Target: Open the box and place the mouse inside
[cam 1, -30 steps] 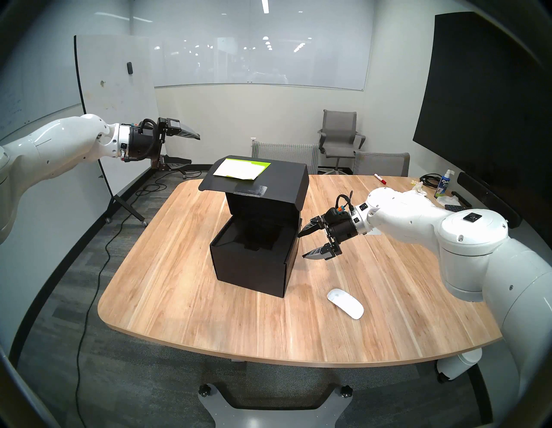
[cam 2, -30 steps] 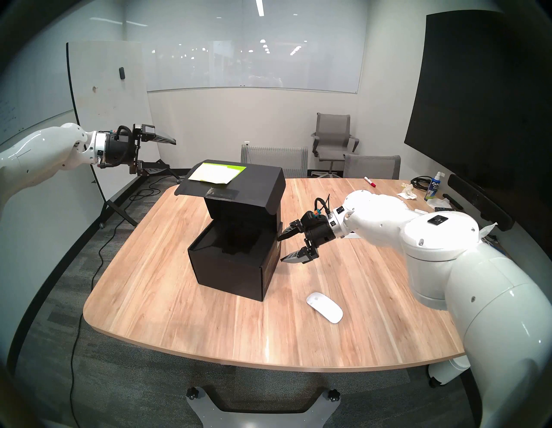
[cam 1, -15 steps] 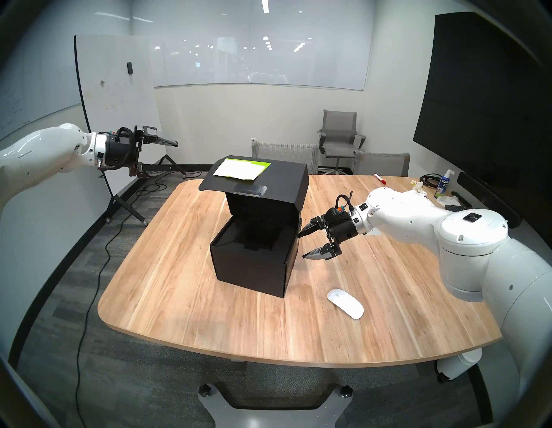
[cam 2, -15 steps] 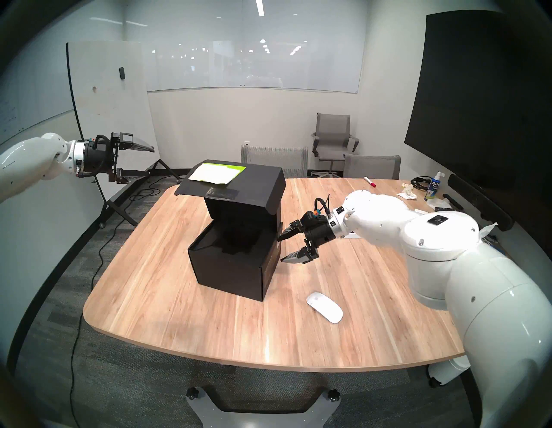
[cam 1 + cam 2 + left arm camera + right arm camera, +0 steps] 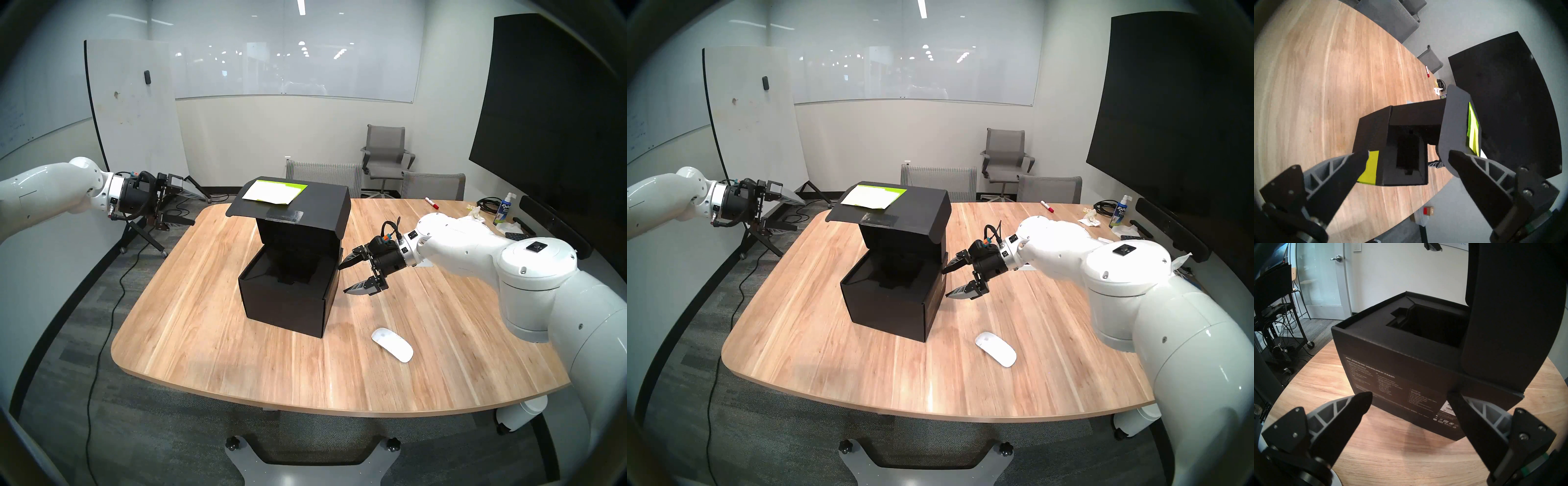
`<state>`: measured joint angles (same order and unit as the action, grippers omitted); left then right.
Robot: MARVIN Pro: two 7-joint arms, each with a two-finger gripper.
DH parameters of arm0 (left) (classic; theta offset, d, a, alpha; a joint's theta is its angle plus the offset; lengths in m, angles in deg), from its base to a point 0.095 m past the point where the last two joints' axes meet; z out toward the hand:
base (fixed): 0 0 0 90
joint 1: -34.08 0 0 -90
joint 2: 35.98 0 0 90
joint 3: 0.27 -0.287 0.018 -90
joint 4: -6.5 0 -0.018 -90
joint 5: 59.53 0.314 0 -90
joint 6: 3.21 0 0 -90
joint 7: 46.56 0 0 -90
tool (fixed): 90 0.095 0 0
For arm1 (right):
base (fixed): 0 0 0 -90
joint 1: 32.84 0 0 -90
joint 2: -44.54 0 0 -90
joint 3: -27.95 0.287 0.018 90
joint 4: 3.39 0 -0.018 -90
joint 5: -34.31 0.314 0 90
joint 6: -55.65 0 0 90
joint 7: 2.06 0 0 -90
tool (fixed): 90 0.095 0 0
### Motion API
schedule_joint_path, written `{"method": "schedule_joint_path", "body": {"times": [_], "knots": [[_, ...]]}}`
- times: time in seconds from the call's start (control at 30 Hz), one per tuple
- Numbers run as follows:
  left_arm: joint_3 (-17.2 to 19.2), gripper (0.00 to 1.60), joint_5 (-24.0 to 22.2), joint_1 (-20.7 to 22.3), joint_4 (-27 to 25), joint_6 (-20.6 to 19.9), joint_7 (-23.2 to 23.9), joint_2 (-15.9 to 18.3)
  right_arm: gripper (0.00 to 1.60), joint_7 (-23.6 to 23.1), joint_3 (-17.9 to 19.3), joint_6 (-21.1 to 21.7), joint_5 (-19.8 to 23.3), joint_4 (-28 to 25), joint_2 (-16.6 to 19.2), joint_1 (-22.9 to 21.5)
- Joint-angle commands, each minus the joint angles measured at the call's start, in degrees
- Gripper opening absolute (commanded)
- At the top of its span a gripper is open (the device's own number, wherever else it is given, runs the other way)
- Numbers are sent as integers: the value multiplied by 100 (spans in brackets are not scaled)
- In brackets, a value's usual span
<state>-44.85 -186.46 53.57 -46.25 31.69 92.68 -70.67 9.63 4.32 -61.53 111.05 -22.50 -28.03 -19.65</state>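
The black box [image 5: 288, 302] stands in the middle of the wooden table [image 5: 210, 339]. Its flap lid [image 5: 305, 207] is raised, with yellow-green sticky notes [image 5: 274, 191] on top, and the black recessed insert [image 5: 1432, 324] shows. The white mouse [image 5: 392, 344] lies on the table in front and to the right of the box, also in the other head view [image 5: 995, 349]. My left gripper [image 5: 198, 209] is open and empty, off the table's far left edge, left of the lid. My right gripper [image 5: 342, 279] is open and empty, close beside the box's right wall [image 5: 1390, 370].
A red marker [image 5: 431, 203], a spray bottle [image 5: 504, 212] and cables lie at the far right of the table. Grey chairs [image 5: 386, 156] stand behind the table. A whiteboard on a stand [image 5: 132, 112] is at the left, and a black screen [image 5: 543, 118] is at the right.
My left arm has moved down and back to the left, away from the raised lid. The right arm, box and mouse have not moved.
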Motion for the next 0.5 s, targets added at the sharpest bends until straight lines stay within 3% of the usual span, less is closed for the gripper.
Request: {"method": "schedule_joint_path", "body": {"times": [0.0,0.13,0.4,0.47], "knots": [[-19,160,323,190,-108,10,363,-49,160,-492,35,12,37,1,-5,-126],[-51,160,528,199,-144,10,411,-59,160,-498,37,12,37,2,-5,-125],[-33,114,1013,145,-398,10,500,4,160,-519,45,15,38,7,-6,-125],[-5,114,1094,147,-473,85,518,29,160,-516,46,15,37,7,-6,-125]]}}
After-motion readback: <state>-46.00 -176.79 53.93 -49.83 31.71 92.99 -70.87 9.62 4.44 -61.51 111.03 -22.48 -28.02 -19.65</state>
